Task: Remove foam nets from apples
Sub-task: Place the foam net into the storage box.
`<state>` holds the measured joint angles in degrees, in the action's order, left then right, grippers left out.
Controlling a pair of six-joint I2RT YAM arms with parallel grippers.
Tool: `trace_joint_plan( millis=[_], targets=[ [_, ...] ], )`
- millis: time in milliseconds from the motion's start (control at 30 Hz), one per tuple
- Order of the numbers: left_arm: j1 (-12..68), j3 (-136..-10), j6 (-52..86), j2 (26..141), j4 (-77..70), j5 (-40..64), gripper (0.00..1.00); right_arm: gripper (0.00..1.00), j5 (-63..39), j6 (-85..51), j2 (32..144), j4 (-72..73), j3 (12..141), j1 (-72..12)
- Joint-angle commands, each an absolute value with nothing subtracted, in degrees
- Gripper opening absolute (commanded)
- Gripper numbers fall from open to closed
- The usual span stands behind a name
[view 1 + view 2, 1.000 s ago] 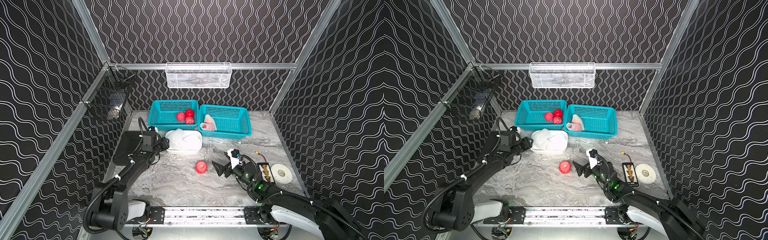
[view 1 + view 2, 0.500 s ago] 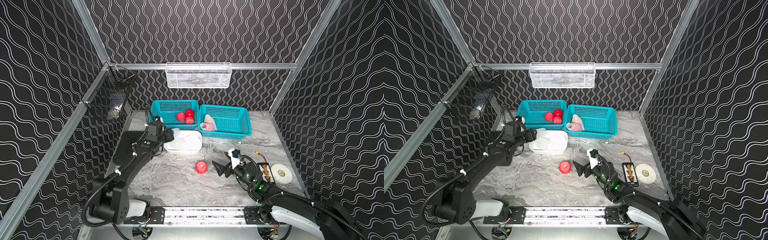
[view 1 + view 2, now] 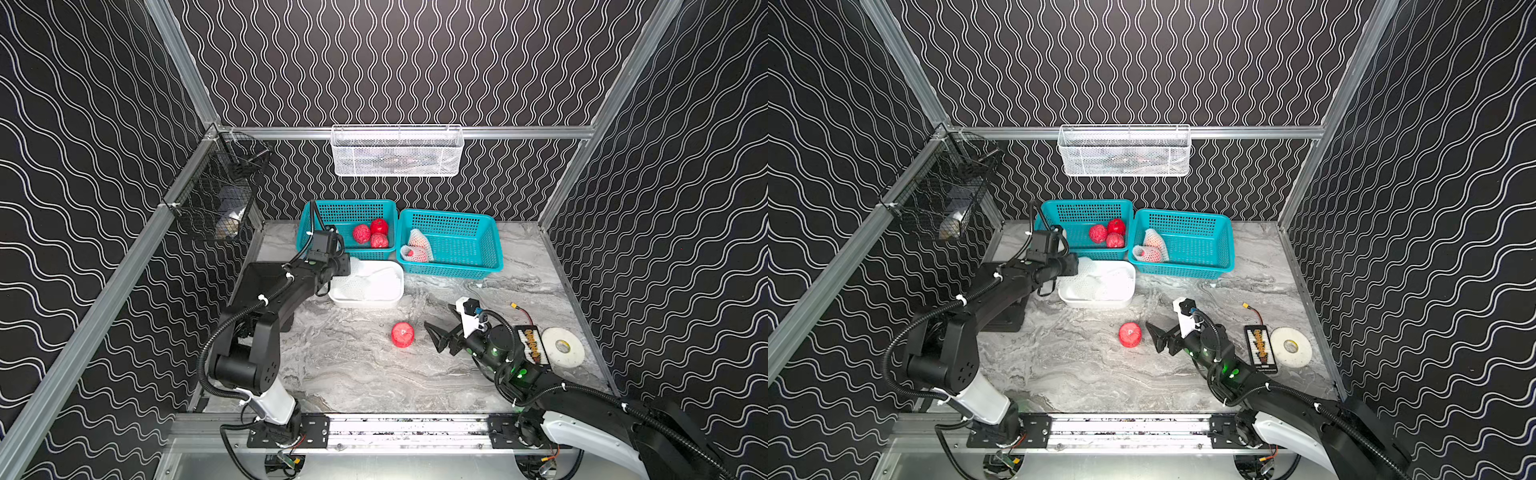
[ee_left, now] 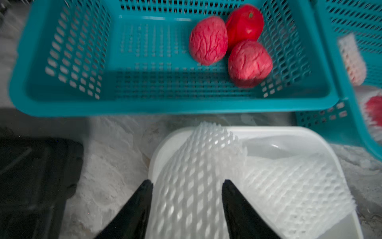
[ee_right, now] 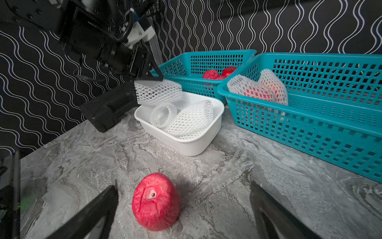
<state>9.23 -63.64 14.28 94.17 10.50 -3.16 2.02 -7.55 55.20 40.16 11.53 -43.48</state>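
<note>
My left gripper (image 4: 187, 182) (image 3: 347, 266) hovers at the far left corner of the white tub (image 5: 186, 144). It is half open and closing on a white foam net (image 4: 194, 165) (image 5: 158, 92), which fills the gap between its fingers and hangs just above the tub. Two more foam nets (image 5: 188, 120) lie inside the tub. A bare red apple (image 3: 402, 334) (image 5: 156, 201) lies on the table. My right gripper (image 5: 183, 185) (image 3: 440, 322) is wide open just right of it, not touching. Three bare apples (image 3: 372, 235) (image 4: 208, 41) sit in the left teal basket. Netted apples (image 3: 417, 247) (image 5: 256, 91) lie in the right basket.
A black case (image 3: 257, 282) lies left of the tub under my left arm. A tape roll (image 3: 563, 347) and a small battery board (image 3: 530, 345) sit at the right edge. A white wire basket (image 3: 397, 151) and a black one (image 3: 220, 199) hang on the walls.
My left gripper has swung from left of the tub toward the back, to the tub's far left corner by the basket, with the net. The right arm and loose apple have stayed put.
</note>
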Motion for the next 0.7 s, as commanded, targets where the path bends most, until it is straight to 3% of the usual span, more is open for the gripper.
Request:
trace_joint_plan(
  millis=[0, 667],
  targets=[
    [9.2, -60.2, 18.8, 93.3, 6.5, -0.1, 0.57, 1.0, 1.8, -8.1, 54.8, 41.7, 11.7, -43.6],
    [14.5, -61.7, 21.1, 98.0, 6.3, 6.5, 0.54, 1.0, 2.1, -7.7, 54.1, 40.8, 11.9, -43.6]
  ],
)
